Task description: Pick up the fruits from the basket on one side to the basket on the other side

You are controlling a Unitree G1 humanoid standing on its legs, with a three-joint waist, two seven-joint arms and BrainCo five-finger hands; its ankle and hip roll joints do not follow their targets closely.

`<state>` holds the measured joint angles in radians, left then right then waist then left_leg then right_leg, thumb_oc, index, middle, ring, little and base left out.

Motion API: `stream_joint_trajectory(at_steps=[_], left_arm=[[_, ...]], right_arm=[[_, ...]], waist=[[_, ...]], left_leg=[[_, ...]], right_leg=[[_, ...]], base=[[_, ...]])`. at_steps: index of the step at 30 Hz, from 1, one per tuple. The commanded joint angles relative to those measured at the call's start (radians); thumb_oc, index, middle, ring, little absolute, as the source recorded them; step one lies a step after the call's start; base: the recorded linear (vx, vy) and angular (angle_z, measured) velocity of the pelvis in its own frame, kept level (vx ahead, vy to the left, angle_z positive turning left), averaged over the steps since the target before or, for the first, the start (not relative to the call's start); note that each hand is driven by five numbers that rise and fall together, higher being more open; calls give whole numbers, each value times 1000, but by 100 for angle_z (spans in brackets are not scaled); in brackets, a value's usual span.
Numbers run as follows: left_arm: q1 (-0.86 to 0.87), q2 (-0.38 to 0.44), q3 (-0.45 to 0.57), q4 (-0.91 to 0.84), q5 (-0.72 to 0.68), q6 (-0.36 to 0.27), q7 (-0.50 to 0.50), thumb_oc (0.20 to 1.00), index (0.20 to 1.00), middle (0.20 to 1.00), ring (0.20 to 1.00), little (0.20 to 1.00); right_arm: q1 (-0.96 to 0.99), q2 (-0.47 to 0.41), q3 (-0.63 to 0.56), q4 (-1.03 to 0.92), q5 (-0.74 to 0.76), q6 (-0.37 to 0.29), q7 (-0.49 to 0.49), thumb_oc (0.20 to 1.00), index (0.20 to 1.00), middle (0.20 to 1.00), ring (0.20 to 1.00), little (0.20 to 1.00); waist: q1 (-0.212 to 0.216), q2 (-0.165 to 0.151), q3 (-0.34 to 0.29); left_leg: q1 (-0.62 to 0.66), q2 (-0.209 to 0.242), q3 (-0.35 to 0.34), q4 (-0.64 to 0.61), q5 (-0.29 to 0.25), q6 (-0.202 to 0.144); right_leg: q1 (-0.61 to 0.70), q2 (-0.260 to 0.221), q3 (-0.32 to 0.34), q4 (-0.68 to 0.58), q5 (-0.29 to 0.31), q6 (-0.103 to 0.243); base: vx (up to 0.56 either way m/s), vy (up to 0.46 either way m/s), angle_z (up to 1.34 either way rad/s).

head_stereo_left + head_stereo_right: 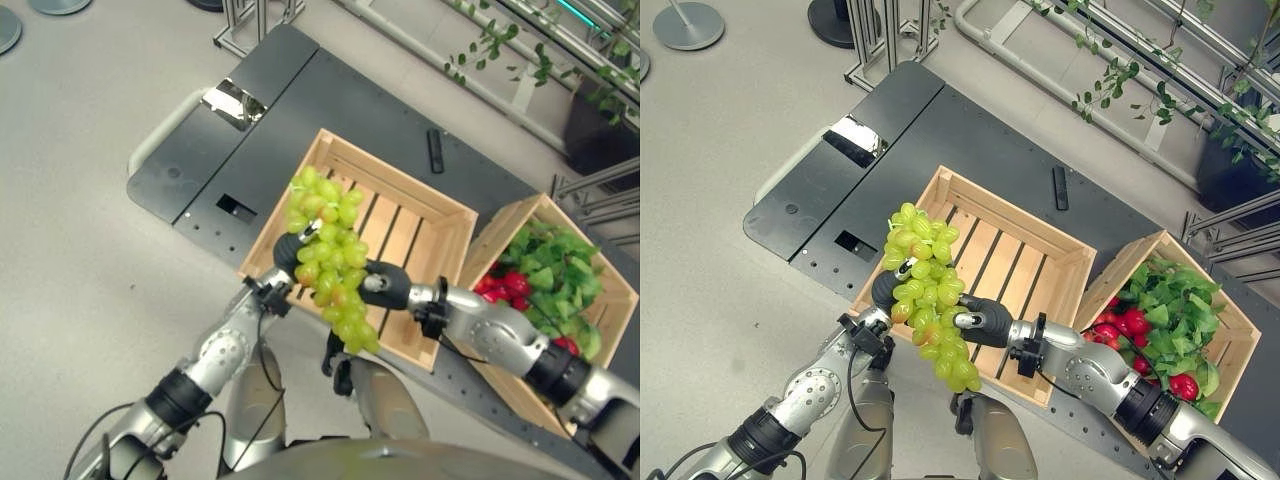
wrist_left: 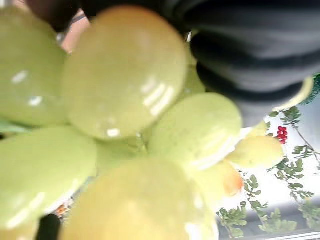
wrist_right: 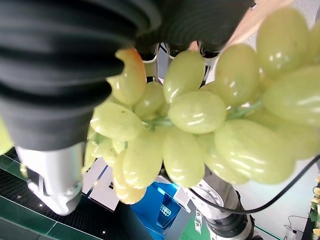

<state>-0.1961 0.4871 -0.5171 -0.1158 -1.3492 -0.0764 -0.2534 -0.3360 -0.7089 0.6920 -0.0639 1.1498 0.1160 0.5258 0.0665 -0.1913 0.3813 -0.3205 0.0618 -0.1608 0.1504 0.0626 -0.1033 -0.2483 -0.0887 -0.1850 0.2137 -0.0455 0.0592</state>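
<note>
A long bunch of green grapes [image 1: 330, 260] hangs in the air over the near rim of an empty slatted wooden crate [image 1: 425, 203]. My left hand [image 1: 286, 256] grips the bunch from the left, with a silver finger curled onto the grapes. From the right, my right hand [image 1: 390, 285] opens around the same bunch with its thumb pressed against it. The grapes [image 2: 125, 75] sit right against the left hand's dark cover, and the grapes [image 3: 195, 110] hang just as close under the right hand's cover. A second crate [image 1: 497, 232] at the right holds green leaves [image 1: 550, 265] and red fruits [image 1: 505, 287].
Both crates stand on a dark grey platform [image 1: 280, 130] with pale floor around it. A slim black object [image 1: 435, 150] lies behind the empty crate. A metal frame [image 1: 250, 25] and potted vines [image 1: 500, 45] stand at the far side.
</note>
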Motion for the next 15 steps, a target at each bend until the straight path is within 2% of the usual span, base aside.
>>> stream_joint_trajectory(at_steps=[1,4,8,15], left_arm=[[57,-9,45,-85,-8,-30,-27,200,200,200,200,200],[68,-8,59,-91,-11,-32,-25,200,200,200,200,200],[93,0,108,-104,-4,-47,-23,200,200,200,200,200],[145,1,218,-101,2,-61,-17,200,200,200,200,200]], right_arm=[[16,-49,-131,-27,8,-95,-26,1000,1000,1000,1000,1000],[37,-63,-162,-21,6,-97,-28,1000,1000,1000,1000,1000],[93,-112,-270,-19,10,-117,-34,1000,1000,1000,1000,1000],[176,-97,-497,10,2,-175,-69,1000,1000,1000,1000,1000]], waist=[[-8,-22,-57],[-11,-22,-58],[-17,-24,-62],[-23,-16,-76]], left_leg=[[-3,-2,17,60,-65,34],[-3,-2,18,57,-65,34],[-3,-2,19,56,-63,34],[1,-8,16,53,-66,36]], right_leg=[[18,-74,36,-3,31,109],[17,-74,36,-3,32,110],[15,-76,37,-4,33,110],[19,-78,33,5,28,111]], base=[[0,0,0],[0,0,0],[-1,-3,-3],[7,-5,-3]])
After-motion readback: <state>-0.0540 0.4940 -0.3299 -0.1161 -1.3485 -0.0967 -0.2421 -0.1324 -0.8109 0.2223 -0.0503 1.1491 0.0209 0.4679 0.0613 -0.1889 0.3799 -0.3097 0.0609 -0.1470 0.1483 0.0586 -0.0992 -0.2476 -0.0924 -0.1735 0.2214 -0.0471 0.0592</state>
